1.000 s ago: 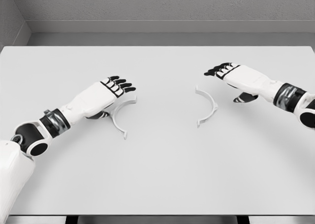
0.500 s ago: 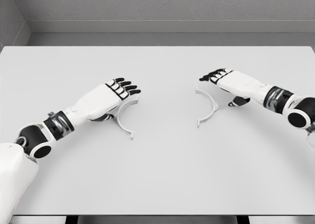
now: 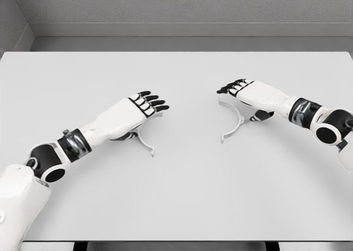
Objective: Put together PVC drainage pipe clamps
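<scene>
Two white half-ring clamp halves lie on the white table (image 3: 176, 201). The left clamp half (image 3: 145, 143) curves out from under my left hand (image 3: 144, 114), whose fingers stretch over it with the thumb tucked beneath. The right clamp half (image 3: 236, 124) lies near the table's middle right, open side facing left. Above its upper end hovers my right hand (image 3: 244, 101), fingers extended, thumb down beside the arc, holding nothing.
A grey wall and a ledge run along the table's far edge. Bare tabletop lies between the two halves and across the whole front.
My left hand has slid right and slightly forward, and the left clamp half moved with it. My right hand has come left and down over the right half, which stayed put.
</scene>
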